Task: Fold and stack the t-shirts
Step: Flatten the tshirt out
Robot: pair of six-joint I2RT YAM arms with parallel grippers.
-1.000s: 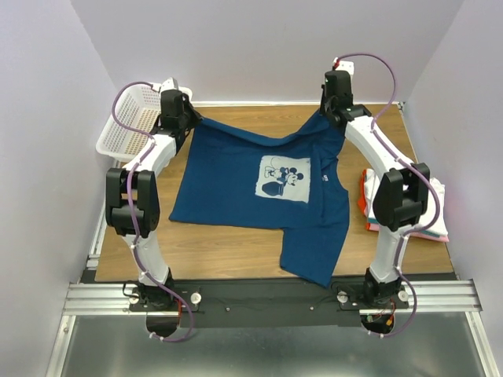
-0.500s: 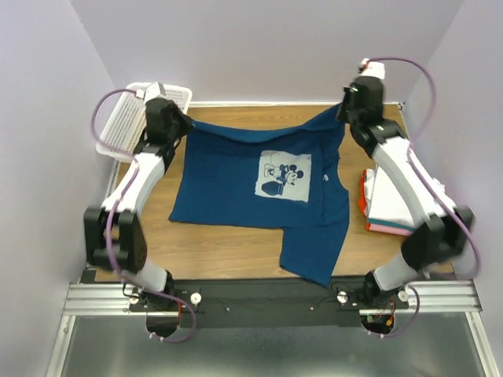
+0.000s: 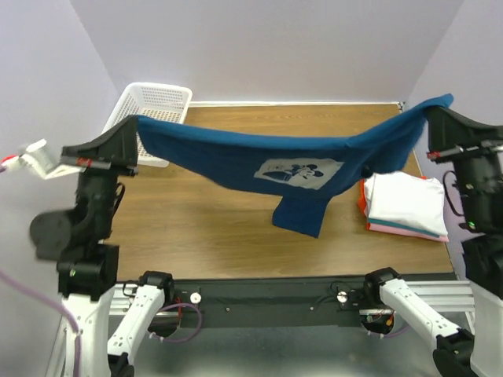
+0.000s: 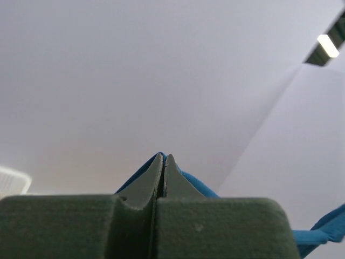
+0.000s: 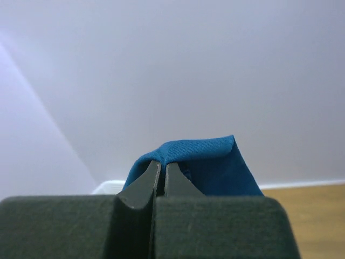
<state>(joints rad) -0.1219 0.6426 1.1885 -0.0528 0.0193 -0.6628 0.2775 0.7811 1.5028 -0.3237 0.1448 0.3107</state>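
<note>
My left fingers and right fingers each pinch the tee, stretched above the counter.

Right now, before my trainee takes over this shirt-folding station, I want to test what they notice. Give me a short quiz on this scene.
1. True or false: the blue tee lies flat on the table.
2. What grips the tee? A: the left tool only. B: the right tool only. C: both tools.
3. On which side of the table, by the robot's own sides, does the folded stack sit?

Key
1. False: it hangs stretched between the raised tools.
2. C: each tool is shut on an end.
3. The right side.
</note>
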